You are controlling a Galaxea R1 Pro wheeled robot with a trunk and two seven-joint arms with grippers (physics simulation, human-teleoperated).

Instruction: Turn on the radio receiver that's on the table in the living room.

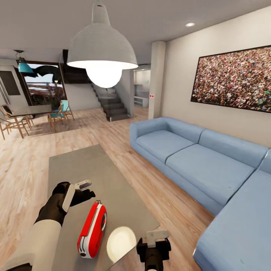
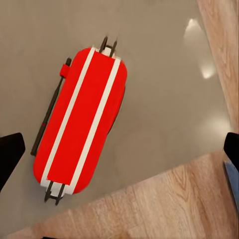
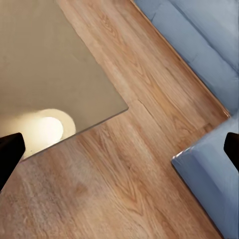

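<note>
Occupying the right side of the living room, the blue sofa (image 1: 210, 162) borders the table (image 1: 86, 165). The radio receiver (image 1: 92, 229) lies on the table's near end. The left gripper (image 1: 83, 190) hovers just above it, fingers spread wide. The right gripper (image 1: 154, 244) hangs beyond the table corner, also wide.

I count one red radio receiver (image 1: 92, 229) on one grey table (image 1: 86, 169), and my two grippers, left (image 1: 83, 190) and right (image 1: 154, 244). Around me: one blue sofa (image 1: 195, 158), one crowd photo (image 1: 233, 79), one white pendant lamp (image 1: 102, 52).
</note>
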